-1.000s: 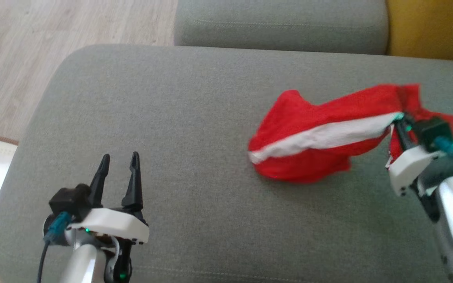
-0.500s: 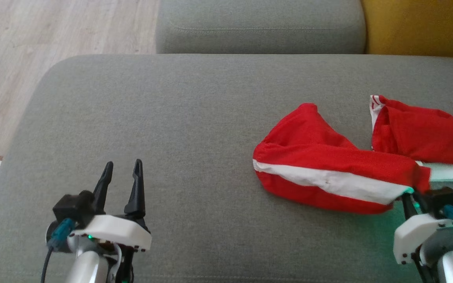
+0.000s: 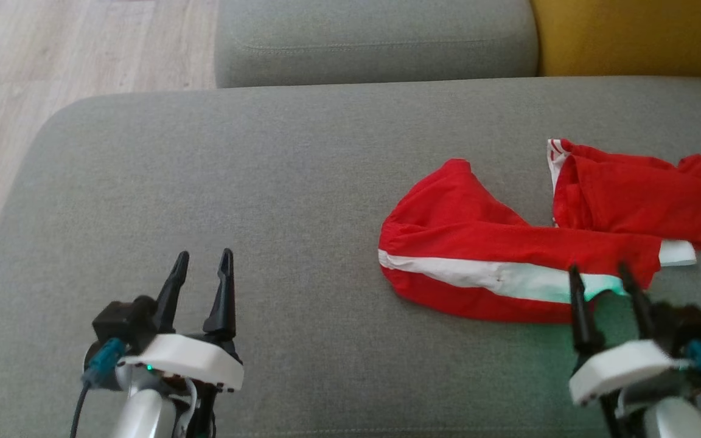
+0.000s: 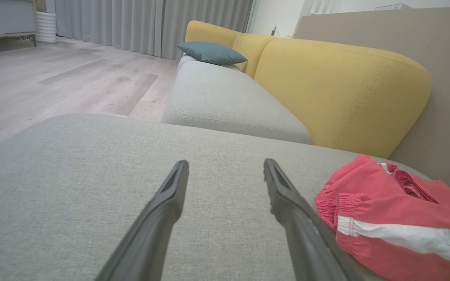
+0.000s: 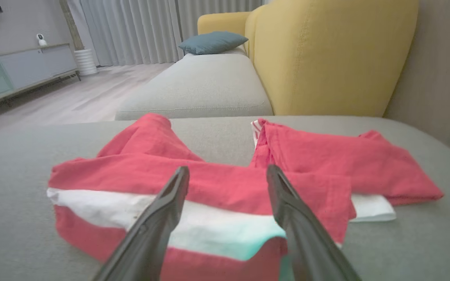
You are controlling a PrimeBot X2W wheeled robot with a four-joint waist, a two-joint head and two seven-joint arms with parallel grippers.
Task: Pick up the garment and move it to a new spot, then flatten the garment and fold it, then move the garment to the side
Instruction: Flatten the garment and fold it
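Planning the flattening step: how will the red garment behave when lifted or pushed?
Likely floppy: the red garment lies in soft folds, so a lifted edge would drape. It looks thin, probably light. Pushed, it may bunch on the textured cushion.

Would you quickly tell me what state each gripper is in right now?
Left gripper: open, empty, above the sofa cushion.
Right gripper: open, empty, at the red garment's near edge.

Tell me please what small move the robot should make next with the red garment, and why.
Probably bring the left gripper across to the bunched left end of the garment, so both arms can pull it flat. It lies crumpled on the grey cushion; the right gripper is open at its near edge, the left one open over bare cushion, apart from it.
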